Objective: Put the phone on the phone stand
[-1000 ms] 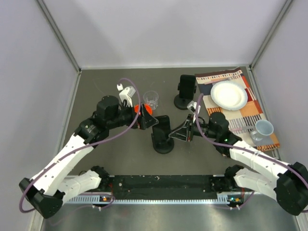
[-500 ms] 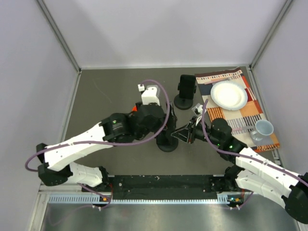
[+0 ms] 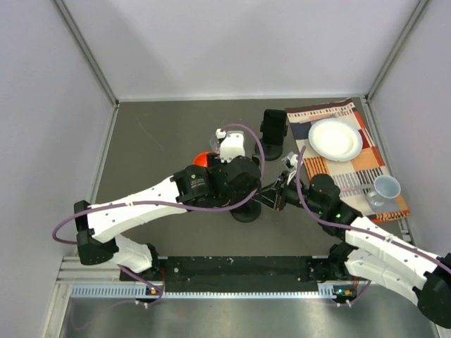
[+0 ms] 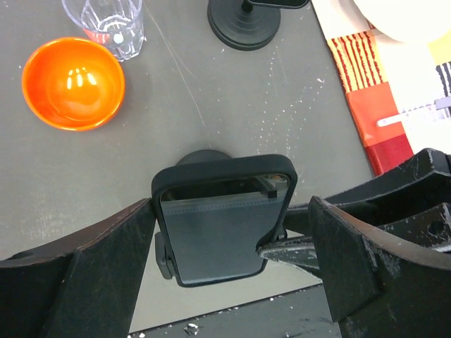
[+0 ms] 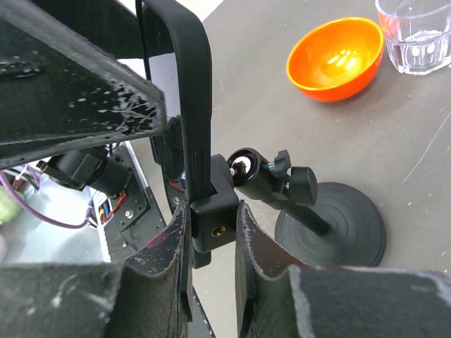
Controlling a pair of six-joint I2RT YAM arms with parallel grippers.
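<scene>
The phone (image 4: 222, 215), in a black case, stands upright in the cradle of the near phone stand, whose round base (image 3: 245, 213) is at the table's middle. My left gripper (image 4: 232, 211) is open and straddles the phone from above; its left finger is against the phone's edge and the right finger stands clear. My right gripper (image 5: 211, 211) is shut on the stand's clamp block (image 5: 215, 225) behind the phone, which shows edge-on (image 5: 190, 105). In the top view the left wrist (image 3: 236, 176) hides the phone, and the right gripper (image 3: 270, 199) is just to its right.
A second stand (image 3: 271, 134) holding a dark device is behind. An orange bowl (image 3: 203, 159) and a clear cup (image 4: 106, 24) are at the back left. A patterned cloth (image 3: 366, 172) at the right carries a white plate (image 3: 335, 138) and a mug (image 3: 385, 189).
My left arm has swung from the left to over the near stand, and its open fingers now flank the phone. My right gripper has stayed at the stand's clamp.
</scene>
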